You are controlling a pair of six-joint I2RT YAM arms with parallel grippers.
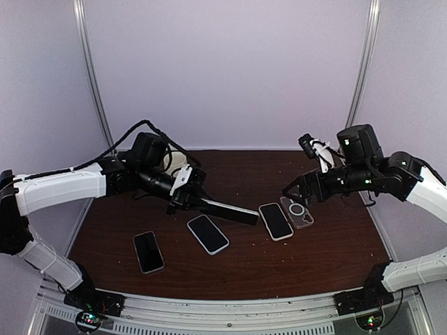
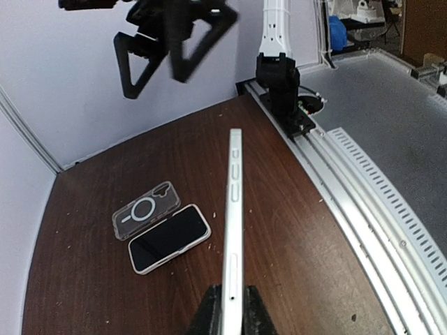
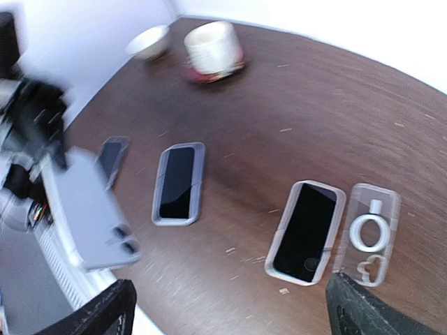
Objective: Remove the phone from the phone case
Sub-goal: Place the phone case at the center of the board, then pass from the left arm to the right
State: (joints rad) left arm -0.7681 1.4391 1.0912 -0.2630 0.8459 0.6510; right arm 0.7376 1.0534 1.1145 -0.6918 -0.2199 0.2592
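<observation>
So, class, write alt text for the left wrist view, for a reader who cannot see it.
The left gripper is shut on a silver phone, seen edge-on above the brown table. At picture left lie an empty clear case and beside it a cased phone, screen up. The right gripper hangs open, blurred, at the top.

Left end effector [image 1: 196, 203] clamped, right end effector [image 1: 296, 188] (raised) gaping.

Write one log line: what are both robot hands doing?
left gripper: shut on phone, in air | right gripper: open, empty | clear case: lying empty
</observation>
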